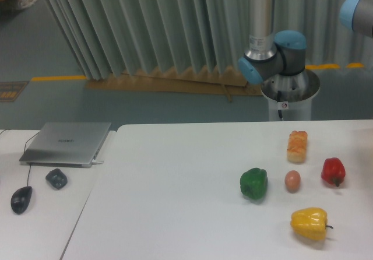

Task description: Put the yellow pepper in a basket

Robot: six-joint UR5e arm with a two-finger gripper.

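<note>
Yellow pepper (309, 223) nr table front edge

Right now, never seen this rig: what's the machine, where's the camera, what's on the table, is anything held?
One picture, from a fixed camera looking down across a white table. The grey-and-blue jointed column behind the table is the robot arm; only its base, lower joints and another joint at the top right edge show. Its gripper is out of frame, so I cannot say whether it holds anything.

On the table, at the right: the yellow pepper nearest the camera, a green pepper, an egg, a red pepper and a piece of bread. All lie apart, untouched. No basket is in view.

On a separate table at the left: a closed laptop, a mouse and a small dark object.
</note>
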